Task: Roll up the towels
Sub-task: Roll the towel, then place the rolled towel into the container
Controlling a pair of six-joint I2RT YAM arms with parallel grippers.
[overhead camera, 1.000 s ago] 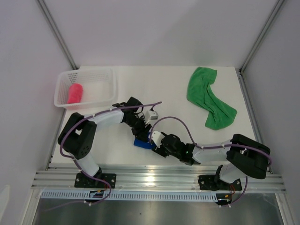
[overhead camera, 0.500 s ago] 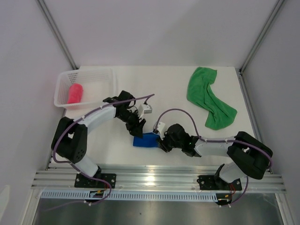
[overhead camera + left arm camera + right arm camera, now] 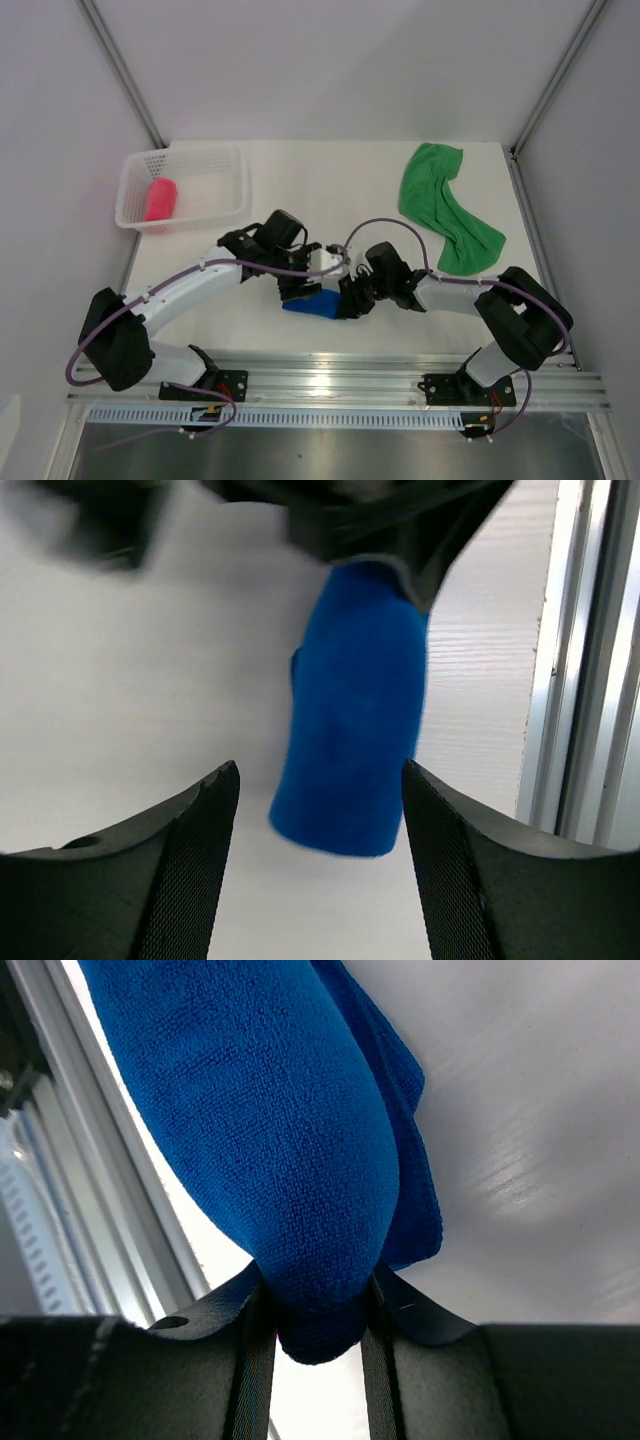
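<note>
A royal blue towel point(image 3: 310, 304), rolled into a short cylinder, lies on the white table near the front edge. My right gripper point(image 3: 350, 299) is shut on its right end; in the right wrist view the blue towel point(image 3: 270, 1130) is pinched between the pads of that gripper point(image 3: 315, 1305). My left gripper point(image 3: 298, 288) hovers at the roll's other end, open. In the left wrist view its fingers point(image 3: 320, 780) stand apart from the blue towel point(image 3: 355, 720), not touching it. A pink-red rolled towel point(image 3: 160, 198) lies in the basket. A green towel point(image 3: 445, 205) lies unrolled at the back right.
The white mesh basket point(image 3: 232, 195) stands at the back left of the table. The aluminium rail point(image 3: 330, 378) runs along the front edge, close to the blue roll. Grey walls enclose the table on three sides.
My right gripper has closed on the blue roll's right end. My left arm has lifted up away from the roll, and its jaws have opened wider.
</note>
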